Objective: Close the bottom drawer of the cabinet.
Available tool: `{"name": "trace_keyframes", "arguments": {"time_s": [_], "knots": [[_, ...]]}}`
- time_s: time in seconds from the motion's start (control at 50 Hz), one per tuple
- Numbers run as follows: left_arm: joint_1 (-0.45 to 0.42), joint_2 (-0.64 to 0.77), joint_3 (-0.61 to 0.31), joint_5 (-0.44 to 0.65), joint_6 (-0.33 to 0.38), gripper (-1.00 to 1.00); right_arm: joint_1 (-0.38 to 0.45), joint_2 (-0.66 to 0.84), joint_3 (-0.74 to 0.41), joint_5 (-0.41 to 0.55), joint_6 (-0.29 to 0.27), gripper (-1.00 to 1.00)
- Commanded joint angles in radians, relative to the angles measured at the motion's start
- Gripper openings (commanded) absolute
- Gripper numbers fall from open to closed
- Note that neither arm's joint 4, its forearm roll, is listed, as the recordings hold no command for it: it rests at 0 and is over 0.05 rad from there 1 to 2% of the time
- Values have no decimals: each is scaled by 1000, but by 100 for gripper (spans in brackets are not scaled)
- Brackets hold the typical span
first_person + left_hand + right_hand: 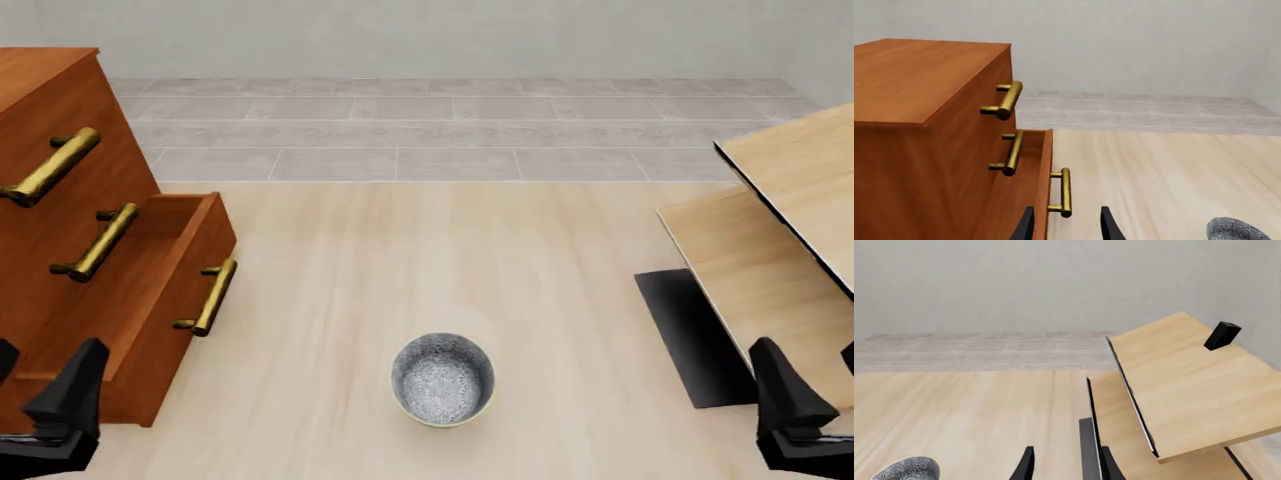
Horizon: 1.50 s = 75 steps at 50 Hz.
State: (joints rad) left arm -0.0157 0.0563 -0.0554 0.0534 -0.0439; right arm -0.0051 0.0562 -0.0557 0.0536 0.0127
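Three brass-handled drawers show in the left wrist view, stacked in the cabinet point(914, 100), and the bottom drawer point(1034, 185) juts out past the two above it, its handle point(1064, 192) sitting just ahead of the left end effector point(1066, 227), whose two dark fingertips stand apart with nothing between them, so it is open. A patterned grey bowl point(1237, 231) peeks in at one corner of that view. From the front view, the cabinet stands at the left edge of the pale counter point(441, 260), the bottom drawer point(154, 290) pulled out with its open top visible; the left end effector point(47, 415) sits low and near the drawer front, not touching it. The bowl point(443, 380) rests in the middle of the counter, well clear of the drawer. The right end effector point(801, 415) waits far off at the right, beside a light-wood shelf unit point(787, 240). In the right wrist view its fingertips point(1026, 462) are spread and hold nothing. The likely risk: a finger may hook the bar handle or slide off the flat front, so the push skews and the drawer stops short of flush.
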Motion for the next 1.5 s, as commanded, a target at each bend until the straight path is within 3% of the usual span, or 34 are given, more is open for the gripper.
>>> {"name": "trace_keyframes", "arguments": {"time_s": [0.02,0.52,0.78,1.2,1.5], "knots": [[16,-50,52,-55,44,100,7,-46,50,-55,-10,100],[-5,-21,55,-76,47,100,10,-44,54,-60,-9,100],[-57,225,45,-266,11,100,11,-43,52,-58,-13,100],[-222,601,20,-515,-27,100,15,-36,52,-60,-26,100],[-301,947,17,-775,-84,100,19,-37,52,-56,-36,100]]}}
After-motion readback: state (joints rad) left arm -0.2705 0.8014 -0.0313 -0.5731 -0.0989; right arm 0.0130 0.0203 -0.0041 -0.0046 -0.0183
